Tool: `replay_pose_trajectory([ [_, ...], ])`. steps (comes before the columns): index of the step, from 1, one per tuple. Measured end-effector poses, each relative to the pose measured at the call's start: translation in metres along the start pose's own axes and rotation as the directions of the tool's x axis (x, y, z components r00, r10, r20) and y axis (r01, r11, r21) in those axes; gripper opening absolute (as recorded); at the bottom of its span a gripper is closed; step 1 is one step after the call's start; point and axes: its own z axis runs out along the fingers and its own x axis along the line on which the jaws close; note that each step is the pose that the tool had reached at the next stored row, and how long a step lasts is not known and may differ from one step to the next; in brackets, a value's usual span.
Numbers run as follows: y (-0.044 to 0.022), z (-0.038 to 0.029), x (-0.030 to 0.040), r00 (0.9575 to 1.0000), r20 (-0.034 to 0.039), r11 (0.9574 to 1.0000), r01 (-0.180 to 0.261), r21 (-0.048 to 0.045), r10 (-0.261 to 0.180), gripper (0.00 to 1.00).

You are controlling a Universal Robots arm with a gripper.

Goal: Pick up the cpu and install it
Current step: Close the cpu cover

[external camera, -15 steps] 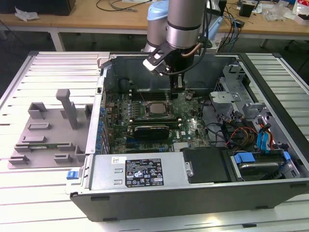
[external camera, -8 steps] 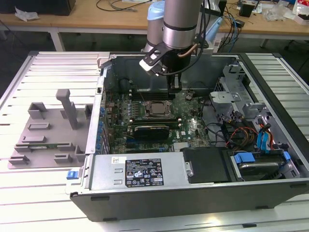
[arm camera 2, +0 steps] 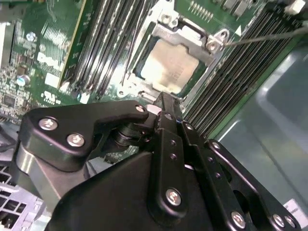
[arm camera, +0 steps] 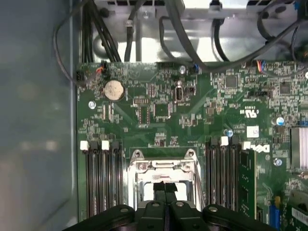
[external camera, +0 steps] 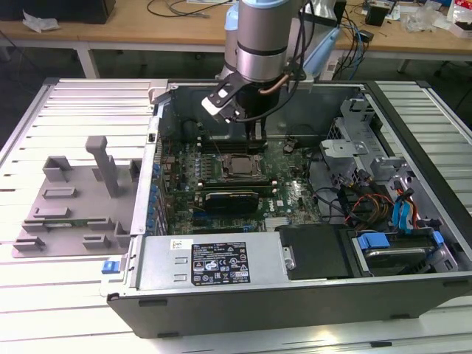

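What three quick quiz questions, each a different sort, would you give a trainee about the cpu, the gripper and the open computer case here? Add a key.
1. True or false: the cpu lies inside the socket frame on the green motherboard.
2. Pick one. The gripper, just above the socket, is: A open wide; B shut with nothing in it; C shut on the cpu.
3. Short answer: in the exterior view, on which side of the computer case does the grey plastic tray lie?

Key: 1 true. 2 B. 3 the exterior view's left.
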Motion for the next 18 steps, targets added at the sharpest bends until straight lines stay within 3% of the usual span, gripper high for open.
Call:
replay_pose_trajectory([
  [3, -0.0101, 0.0017, -0.0012, 1.0, -0.0001, 1.0, 0.002, -0.0001, -0.002, 0.11],
  [6, -0.0128, 0.0031, -0.003, 1.0, -0.0003, 1.0, 0.002, -0.0002, -0.002, 0.11],
  [12, -0.0129, 0.003, -0.0031, 1.0, 0.0, 1.0, 0.003, -0.0001, -0.003, 0.11],
  [14, -0.0129, 0.003, -0.0031, 0.9988, -0.0011, 0.9988, 0.049, -0.0008, -0.049, 0.11],
  [15, -0.0129, 0.003, -0.0031, 0.997, -0.0017, 0.997, 0.077, -0.0012, -0.077, 0.11],
  [17, -0.0129, 0.003, -0.0031, 0.9883, -0.0024, 0.9883, 0.152, -0.0022, -0.152, 0.11],
  [18, -0.0129, 0.003, -0.0031, 0.9766, -0.0023, 0.9766, 0.215, -0.0031, -0.215, 0.11],
])
